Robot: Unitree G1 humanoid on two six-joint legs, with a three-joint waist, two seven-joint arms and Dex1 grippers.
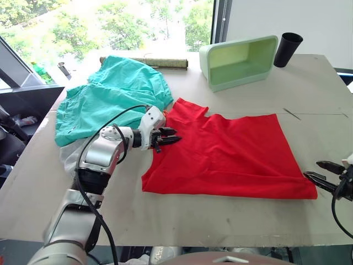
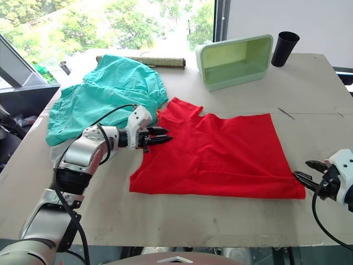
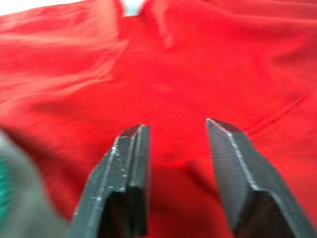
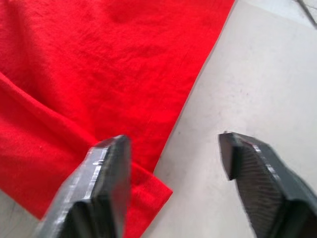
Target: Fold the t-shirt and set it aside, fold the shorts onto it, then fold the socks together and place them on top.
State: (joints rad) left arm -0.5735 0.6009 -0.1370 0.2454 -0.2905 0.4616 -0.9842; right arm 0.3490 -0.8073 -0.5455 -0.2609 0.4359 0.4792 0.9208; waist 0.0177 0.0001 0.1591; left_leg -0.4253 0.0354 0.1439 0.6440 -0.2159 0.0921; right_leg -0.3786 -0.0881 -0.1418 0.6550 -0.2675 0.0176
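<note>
Your left gripper [image 1: 165, 138] and right gripper [image 1: 322, 171], both spread apart, sit at opposite ends of the red t-shirt [image 1: 231, 154], along its long side.

The t-shirt [image 2: 220, 157] lay flat; left gripper [image 2: 157, 138] at its edge; right gripper [image 2: 306, 172] spread beside its corner

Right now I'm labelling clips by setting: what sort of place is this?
Probably a lab or workshop room by a large window rather than a home: a plain board table with the t-shirt and the shorts laid out, a green bin on its side, trees outside.
</note>
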